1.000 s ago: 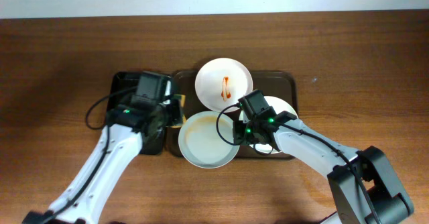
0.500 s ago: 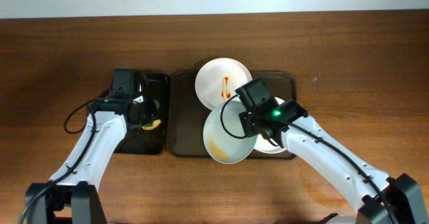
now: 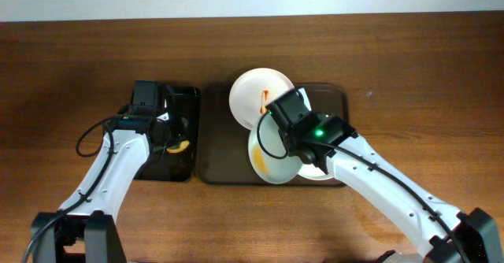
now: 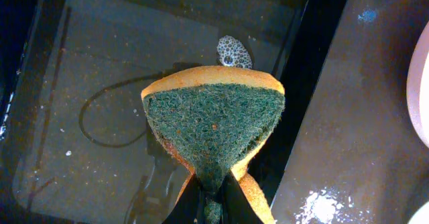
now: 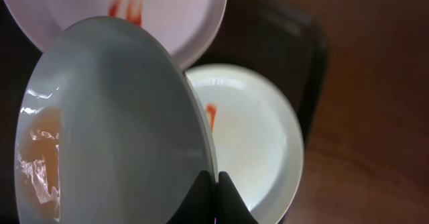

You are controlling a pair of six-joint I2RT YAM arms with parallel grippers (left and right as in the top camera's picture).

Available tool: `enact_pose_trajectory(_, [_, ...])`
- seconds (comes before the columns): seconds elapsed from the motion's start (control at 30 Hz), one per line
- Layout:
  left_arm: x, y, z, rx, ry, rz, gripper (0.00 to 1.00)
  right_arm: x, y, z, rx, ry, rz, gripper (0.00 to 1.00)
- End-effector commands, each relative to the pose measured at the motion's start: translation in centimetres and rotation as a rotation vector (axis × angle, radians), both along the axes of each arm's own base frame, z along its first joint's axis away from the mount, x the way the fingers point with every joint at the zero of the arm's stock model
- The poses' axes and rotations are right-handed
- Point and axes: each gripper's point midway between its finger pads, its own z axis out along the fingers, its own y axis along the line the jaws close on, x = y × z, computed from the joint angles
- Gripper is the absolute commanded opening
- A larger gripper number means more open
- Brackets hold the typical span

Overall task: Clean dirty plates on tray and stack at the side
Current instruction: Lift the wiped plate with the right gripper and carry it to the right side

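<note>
**Right gripper holds a smeared plate over the tray, left pinches the sponge**

Your right gripper (image 5: 216,184) is clamped on the rim of one plate (image 5: 114,117), with the two fingertips closed on the edge nearest the wrist camera. The plate rises away from the gripper at a tilt, its hollow face turned to the left of the wrist view. A thin orange film sits low on that face (more a smear than a streak).

From overhead, this plate hangs over the middle of the tray (image 3: 220,149). Its far edge covers part of the far plate (image 3: 253,90), which carries a red streak and juts past the tray's back rim. The third plate (image 5: 258,150) lies flat in the tray's right part, just beside the gripper. Its own red mark peeks out beside the held rim.

Your left gripper (image 4: 213,197) is closed on a sponge (image 4: 213,117), pinching it across its middle. The green scouring face is towards the camera, with orange foam behind. The sponge hangs over the black tray (image 4: 80,70), left of the brown one.
</note>
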Motion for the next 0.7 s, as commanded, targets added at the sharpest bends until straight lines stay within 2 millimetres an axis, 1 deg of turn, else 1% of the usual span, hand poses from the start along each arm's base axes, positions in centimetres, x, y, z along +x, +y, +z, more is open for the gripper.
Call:
enact_pose_trajectory(0.0, [0.1, 0.4, -0.1, 0.017, 0.001, -0.008, 0.00, 1.3, 0.6, 3.8, -0.085, -0.143, 0.022, 0.04])
enact_pose_trajectory(0.03, [0.1, 0.4, -0.1, 0.016, 0.001, -0.008, 0.00, 1.3, 0.9, 4.8, -0.159, -0.207, 0.032, 0.04])
enact_pose_trajectory(0.1, [0.1, 0.4, -0.1, 0.017, 0.001, -0.008, 0.00, 1.0, 1.5, 5.8, -0.216, -0.267, 0.045, 0.04])
enact_pose_trajectory(0.13, [0.1, 0.4, -0.1, 0.017, 0.001, -0.008, 0.00, 0.9, 1.9, 6.7, -0.255, -0.317, 0.044, 0.04])
enact_pose_trajectory(0.17, [0.1, 0.4, -0.1, 0.016, 0.001, -0.008, 0.00, 0.9, 2.2, 7.4, -0.277, -0.359, 0.040, 0.04])
enact_pose_trajectory(0.23, [0.1, 0.4, -0.1, 0.016, 0.001, -0.008, 0.00, 0.7, 2.7, 8.2, -0.296, -0.405, 0.038, 0.04])
enact_pose_trajectory(0.3, [0.1, 0.4, -0.1, 0.016, 0.001, -0.008, 0.00, 0.6, 3.1, 8.3, -0.291, -0.416, 0.043, 0.04])
enact_pose_trajectory(0.53, [0.1, 0.4, -0.1, 0.016, 0.001, -0.008, 0.00, 0.7, 2.9, 8.6, -0.303, -0.427, 0.033, 0.04])
enact_pose_trajectory(0.63, [0.1, 0.4, -0.1, 0.016, 0.001, -0.008, 0.00, 0.7, 2.7, 8.9, -0.343, -0.434, 0.044, 0.04])
enact_pose_trajectory(0.67, [0.1, 0.4, -0.1, 0.016, 0.001, -0.008, 0.00, 0.6, 2.9, 8.9, -0.357, -0.431, 0.065, 0.04])
